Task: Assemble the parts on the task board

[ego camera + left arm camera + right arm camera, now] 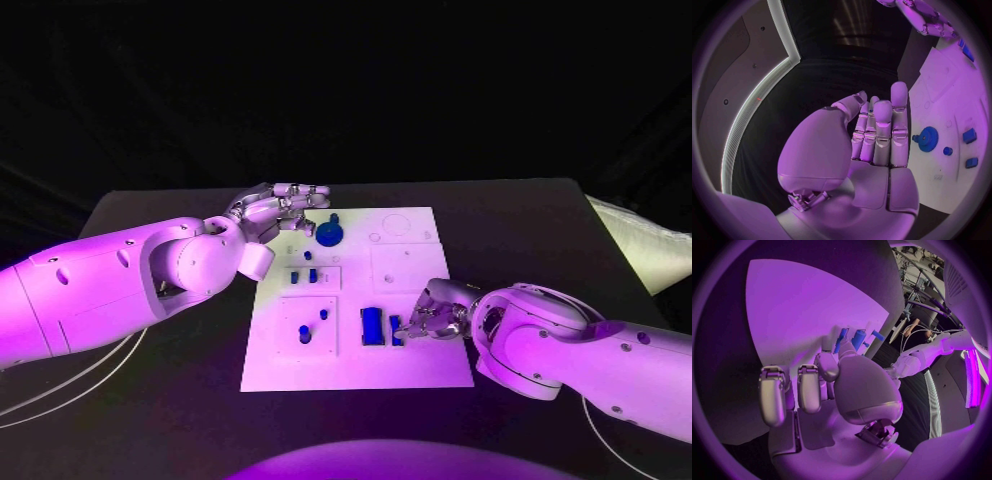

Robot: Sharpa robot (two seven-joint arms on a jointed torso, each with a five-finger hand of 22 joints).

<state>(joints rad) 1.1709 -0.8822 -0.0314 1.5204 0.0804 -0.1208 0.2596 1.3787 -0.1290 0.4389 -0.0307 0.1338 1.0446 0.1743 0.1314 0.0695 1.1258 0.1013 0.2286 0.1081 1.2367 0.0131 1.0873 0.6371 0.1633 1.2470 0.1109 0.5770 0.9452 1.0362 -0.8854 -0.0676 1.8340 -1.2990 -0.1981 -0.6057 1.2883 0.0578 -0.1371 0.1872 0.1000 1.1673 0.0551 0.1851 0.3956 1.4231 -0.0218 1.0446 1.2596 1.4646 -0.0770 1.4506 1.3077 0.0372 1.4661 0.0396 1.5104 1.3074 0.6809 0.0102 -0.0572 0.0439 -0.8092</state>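
Assembly on the white rectangular task board [418, 365] partly done, judging by how the blue parts lie.

From the left: left silver hand [277, 210] poised over the board's far left corner, fingers [882, 132] straight and side by side, holding nothing; just beside it a round blue toothed gear [330, 235] on the board, seating impossible to tell. Mid-board, small blue blocks [303, 276] in the pale squares, two blue pegs [312, 325] nearer the front, likely seated. Further right, upright blue bars [374, 325] beside the right silver hand [437, 310], its fingers [808, 387] curled at them; actual hold impossible to tell. Right-hand recesses of the board bare, so probably several placements left. Black worktop [534, 225] underneath.
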